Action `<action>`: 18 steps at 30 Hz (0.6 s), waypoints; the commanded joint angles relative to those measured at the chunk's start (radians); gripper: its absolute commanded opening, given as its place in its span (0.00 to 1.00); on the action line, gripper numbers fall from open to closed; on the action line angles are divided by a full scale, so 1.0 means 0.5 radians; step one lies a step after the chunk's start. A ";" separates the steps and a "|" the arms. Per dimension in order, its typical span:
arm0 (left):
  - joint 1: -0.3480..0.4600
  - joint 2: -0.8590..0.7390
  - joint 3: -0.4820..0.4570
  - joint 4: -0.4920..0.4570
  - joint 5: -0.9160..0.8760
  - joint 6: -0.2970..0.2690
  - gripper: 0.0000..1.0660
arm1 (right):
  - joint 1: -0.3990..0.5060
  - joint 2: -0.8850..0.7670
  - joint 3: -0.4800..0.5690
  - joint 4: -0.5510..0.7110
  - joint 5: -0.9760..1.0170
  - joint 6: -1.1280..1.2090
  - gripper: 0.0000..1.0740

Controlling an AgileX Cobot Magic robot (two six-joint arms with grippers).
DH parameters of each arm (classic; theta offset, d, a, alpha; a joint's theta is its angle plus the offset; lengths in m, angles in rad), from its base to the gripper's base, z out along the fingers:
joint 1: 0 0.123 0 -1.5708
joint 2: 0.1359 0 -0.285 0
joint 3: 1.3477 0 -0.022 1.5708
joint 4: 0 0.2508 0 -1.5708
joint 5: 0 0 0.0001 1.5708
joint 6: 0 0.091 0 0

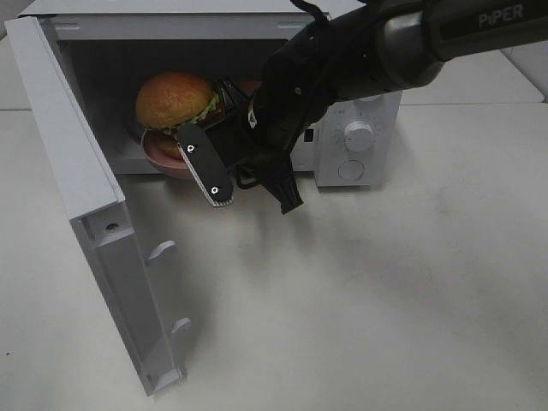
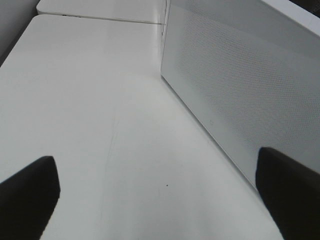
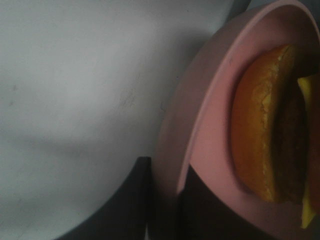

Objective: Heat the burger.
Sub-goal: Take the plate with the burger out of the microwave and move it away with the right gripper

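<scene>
Right gripper (image 3: pixel 167 200) pinches the round pink plate's (image 3: pixel 210 110) rim; the glossy orange-brown domed burger (image 1: pixel 175 101) sits just beyond, inside the white microwave (image 1: pixel 360 94).

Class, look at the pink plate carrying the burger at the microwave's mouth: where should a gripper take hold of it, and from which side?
Grip the pink plate by its thin rim on the side facing the open door, one finger above and one below, as the right gripper does. The burger fills the middle and the microwave walls close off the other sides.
</scene>
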 commanded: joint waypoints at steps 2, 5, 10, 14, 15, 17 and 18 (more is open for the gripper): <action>0.010 -0.038 0.008 -0.014 -0.004 -0.010 0.94 | 0.002 -0.178 0.146 -0.030 -0.144 -0.090 0.00; 0.010 -0.038 0.008 -0.014 -0.004 -0.010 0.94 | 0.002 -0.264 0.268 -0.030 -0.214 -0.100 0.00; 0.010 -0.038 0.008 -0.014 -0.004 -0.010 0.94 | 0.002 -0.430 0.474 0.002 -0.326 -0.100 0.00; 0.010 -0.038 0.008 -0.014 -0.004 -0.010 0.94 | 0.002 -0.582 0.674 0.024 -0.398 -0.100 0.00; 0.010 -0.038 0.008 -0.014 -0.004 -0.010 0.94 | 0.002 -0.614 0.712 0.040 -0.412 -0.098 0.00; 0.010 -0.038 0.008 -0.014 -0.004 -0.010 0.94 | 0.002 -0.676 0.776 0.090 -0.428 -0.098 0.00; 0.010 -0.038 0.008 -0.014 -0.004 -0.010 0.94 | 0.002 -0.702 0.810 0.116 -0.430 -0.098 0.00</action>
